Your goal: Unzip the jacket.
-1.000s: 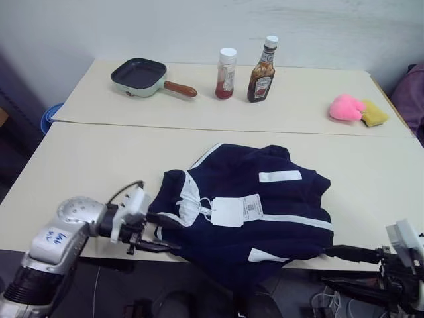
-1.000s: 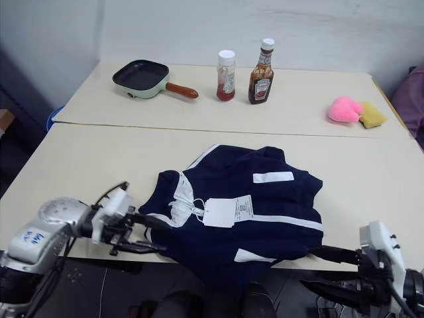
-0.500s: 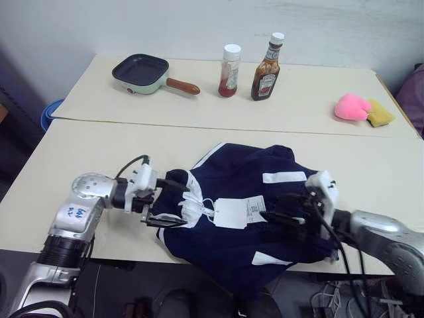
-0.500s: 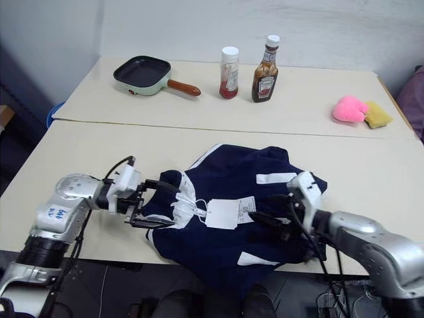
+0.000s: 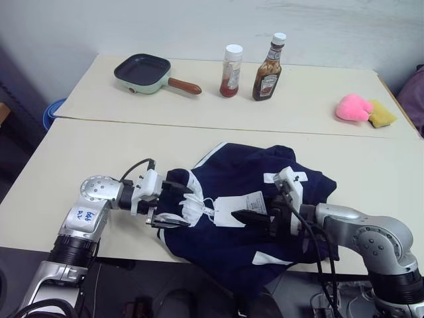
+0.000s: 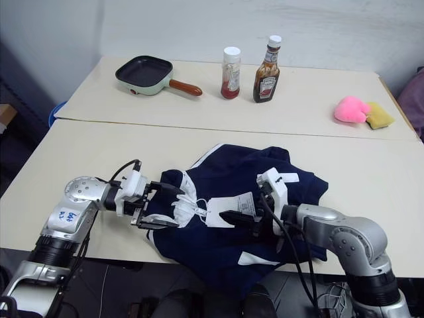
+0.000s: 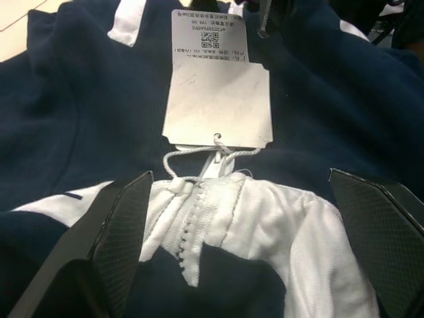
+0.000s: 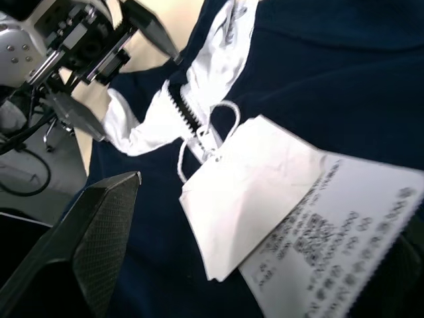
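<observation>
We've got the jacket (image 5: 255, 205) lying flat at the near edge of the tabletop (image 5: 86, 159), collar end toward our left gripper (image 5: 171, 204). Its fingers are spread wide either side of the white collar lining, nothing gripped; likely there to pin the collar so the fabric doesn't drag. Right gripper (image 5: 255, 220) sits over the jacket just beside the paper tag (image 5: 240, 209), fingers open too, aimed at the zipper pull (image 8: 202, 136) where the tag string ties on. Zipper (image 7: 187, 228) looks closed. The tag may get in the way of the pull.
</observation>
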Robot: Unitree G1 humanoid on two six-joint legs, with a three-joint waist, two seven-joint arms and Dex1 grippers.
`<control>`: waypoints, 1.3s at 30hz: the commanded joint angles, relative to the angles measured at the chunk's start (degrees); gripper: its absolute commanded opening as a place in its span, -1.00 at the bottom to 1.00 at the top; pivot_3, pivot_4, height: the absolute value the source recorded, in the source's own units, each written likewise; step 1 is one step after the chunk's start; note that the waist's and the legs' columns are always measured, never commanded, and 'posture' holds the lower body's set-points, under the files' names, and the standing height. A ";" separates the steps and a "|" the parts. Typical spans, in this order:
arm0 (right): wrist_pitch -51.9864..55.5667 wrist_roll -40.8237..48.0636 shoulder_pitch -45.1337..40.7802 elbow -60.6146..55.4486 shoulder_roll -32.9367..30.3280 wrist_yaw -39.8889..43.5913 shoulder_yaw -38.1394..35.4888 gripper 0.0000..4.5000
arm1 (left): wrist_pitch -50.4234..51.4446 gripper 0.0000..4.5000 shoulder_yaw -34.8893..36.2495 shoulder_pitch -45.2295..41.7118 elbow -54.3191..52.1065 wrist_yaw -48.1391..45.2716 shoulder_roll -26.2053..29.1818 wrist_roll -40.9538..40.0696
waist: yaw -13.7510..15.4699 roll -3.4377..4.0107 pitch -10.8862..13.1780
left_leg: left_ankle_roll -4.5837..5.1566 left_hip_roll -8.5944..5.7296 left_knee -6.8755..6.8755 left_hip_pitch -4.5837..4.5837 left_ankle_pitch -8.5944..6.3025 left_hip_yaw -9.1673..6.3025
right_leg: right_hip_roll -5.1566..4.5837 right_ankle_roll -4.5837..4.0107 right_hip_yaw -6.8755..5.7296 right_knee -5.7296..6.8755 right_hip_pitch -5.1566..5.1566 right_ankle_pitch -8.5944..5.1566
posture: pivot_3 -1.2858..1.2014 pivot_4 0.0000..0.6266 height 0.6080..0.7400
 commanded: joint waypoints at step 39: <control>-38.65 -34.06 37.24 -6.86 -8.42 6.58 -32.51 -0.99 | 0.19 1.00 -11.06 -1.77 13.01 8.57 -3.74 16.31 | 0.84 0.33 -0.30 | 0.19 -0.17 -0.13 0.50 0.10 -0.25 | -0.21 0.37 0.04 -0.39 0.86 0.20 | 0.03 -0.52 1.00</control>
